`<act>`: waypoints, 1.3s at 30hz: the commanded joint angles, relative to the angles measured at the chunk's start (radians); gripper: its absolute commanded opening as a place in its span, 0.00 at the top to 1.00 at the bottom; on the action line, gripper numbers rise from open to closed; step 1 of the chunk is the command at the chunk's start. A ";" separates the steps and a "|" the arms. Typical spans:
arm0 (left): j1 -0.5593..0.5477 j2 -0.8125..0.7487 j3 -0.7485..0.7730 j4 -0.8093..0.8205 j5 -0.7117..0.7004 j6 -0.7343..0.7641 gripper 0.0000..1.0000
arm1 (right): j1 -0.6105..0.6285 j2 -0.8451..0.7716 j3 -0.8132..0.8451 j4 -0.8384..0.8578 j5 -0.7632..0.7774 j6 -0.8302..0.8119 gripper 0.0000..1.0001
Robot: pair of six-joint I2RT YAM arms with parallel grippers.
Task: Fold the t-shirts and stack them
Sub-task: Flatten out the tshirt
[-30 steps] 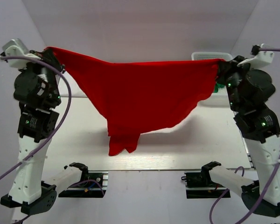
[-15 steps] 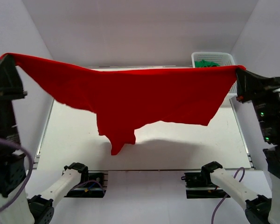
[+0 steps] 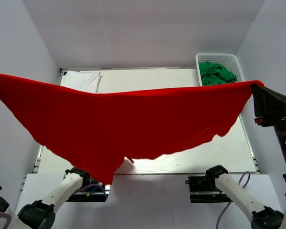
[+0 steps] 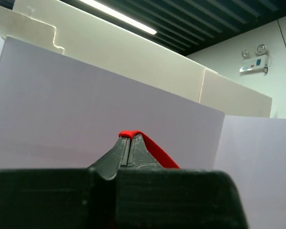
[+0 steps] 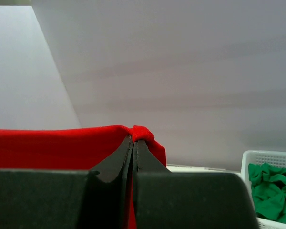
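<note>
I'm stretching the red t-shirt [image 3: 133, 124] across mid-frame, left tool [image 4: 130, 140] and right tool [image 5: 133, 139] clenching it; next, I judge, laying it flat.

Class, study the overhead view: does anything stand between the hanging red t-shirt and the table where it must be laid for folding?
Nothing visible does. The red t-shirt hangs stretched between the left gripper and right gripper above the table; the white t-shirt and basket sit at its far corners. The cloth hides the middle.

One red t-shirt [image 3: 133, 121], one white t-shirt [image 3: 82, 80], one basket [image 3: 219, 56], green t-shirts [image 3: 216, 74] uncountable.
</note>
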 commanded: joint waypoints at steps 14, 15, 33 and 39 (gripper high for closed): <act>0.007 0.166 -0.648 0.202 -0.178 -0.075 1.00 | -0.005 0.144 -0.564 0.320 0.316 0.083 1.00; 0.007 0.181 -0.681 0.221 -0.189 -0.075 1.00 | -0.005 0.153 -0.585 0.328 0.329 0.092 1.00; 0.038 0.795 -0.643 0.292 -0.315 -0.155 1.00 | -0.114 0.797 -0.575 0.557 0.351 0.066 1.00; 0.059 0.973 -0.512 0.306 -0.315 -0.166 1.00 | -0.174 0.966 -0.429 0.573 0.283 0.061 1.00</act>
